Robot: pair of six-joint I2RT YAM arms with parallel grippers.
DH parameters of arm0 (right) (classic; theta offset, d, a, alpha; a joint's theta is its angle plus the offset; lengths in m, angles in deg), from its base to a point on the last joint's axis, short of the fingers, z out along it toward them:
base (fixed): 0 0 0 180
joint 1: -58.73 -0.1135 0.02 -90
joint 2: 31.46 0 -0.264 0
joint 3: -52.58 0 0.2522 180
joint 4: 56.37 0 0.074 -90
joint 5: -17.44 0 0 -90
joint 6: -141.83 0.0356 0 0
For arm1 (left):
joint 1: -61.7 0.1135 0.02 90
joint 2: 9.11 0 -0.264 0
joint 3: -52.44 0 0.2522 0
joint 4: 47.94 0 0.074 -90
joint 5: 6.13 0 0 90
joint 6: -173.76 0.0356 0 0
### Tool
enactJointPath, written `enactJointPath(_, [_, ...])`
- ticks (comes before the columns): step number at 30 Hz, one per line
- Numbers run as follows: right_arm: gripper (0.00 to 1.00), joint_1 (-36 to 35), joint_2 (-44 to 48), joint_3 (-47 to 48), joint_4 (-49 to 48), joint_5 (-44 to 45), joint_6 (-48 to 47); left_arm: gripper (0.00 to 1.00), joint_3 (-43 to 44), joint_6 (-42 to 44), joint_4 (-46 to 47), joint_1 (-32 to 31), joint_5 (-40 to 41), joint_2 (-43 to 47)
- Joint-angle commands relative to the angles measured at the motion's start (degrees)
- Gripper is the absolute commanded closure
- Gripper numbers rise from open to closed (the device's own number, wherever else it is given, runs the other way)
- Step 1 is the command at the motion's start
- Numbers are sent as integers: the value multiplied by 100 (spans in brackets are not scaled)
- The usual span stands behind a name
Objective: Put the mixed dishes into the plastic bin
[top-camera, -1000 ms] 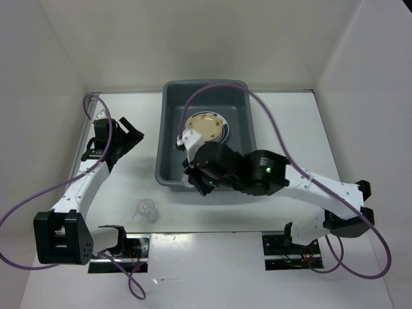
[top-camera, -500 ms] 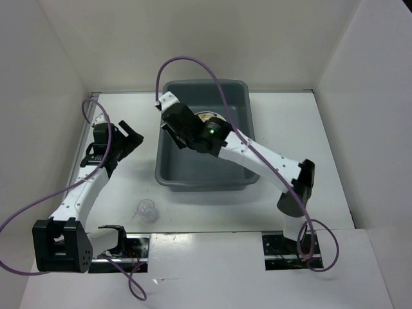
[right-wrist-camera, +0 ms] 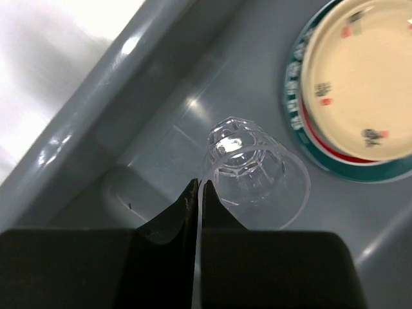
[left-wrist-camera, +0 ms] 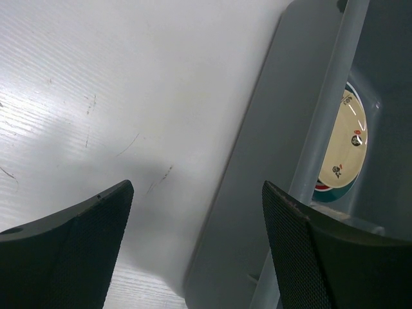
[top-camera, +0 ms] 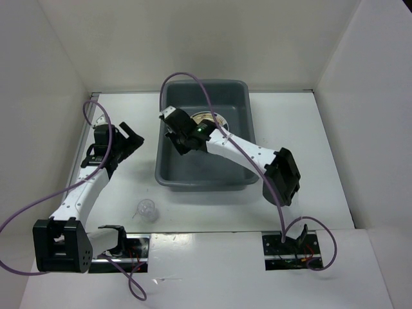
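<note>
The right gripper (right-wrist-camera: pixel 196 187) pinched a small clear plastic cup (right-wrist-camera: pixel 254 170) just ahead by its rim. So thin a hold could slip.

Right arm (top-camera: pixel 238 149) crosses the bin (top-camera: pixel 206 180) — plates (right-wrist-camera: pixel 360 84), cup (right-wrist-camera: pixel 254 167) inside.
</note>
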Motion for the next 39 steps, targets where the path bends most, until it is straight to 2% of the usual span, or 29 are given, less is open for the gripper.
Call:
enactJointPath(1, [100,-33,-181,-146,-390,-330,94,12,-8,171,146,-7,68,140])
enactJointPath(15, [100,-33,-718,-349,-338,-331,147,12,-8,223,146,-7,68,140])
enactJointPath(21, [96,-33,-832,-296,-338,-331,199,11,-61,223,146,-7,68,140])
enactJointPath(24, [89,-33,-833,-296,-285,-270,199,11,-61,223,146,-60,68,192])
enactJointPath(28, [67,-33,-587,-296,-338,-147,252,11,-114,223,146,-60,68,193])
enactJointPath(32, [52,-33,-210,-164,-338,-93,252,11,-114,223,198,-60,68,193])
enactJointPath(39, [46,-33,748,135,-206,-41,252,11,-166,284,251,-60,244,70])
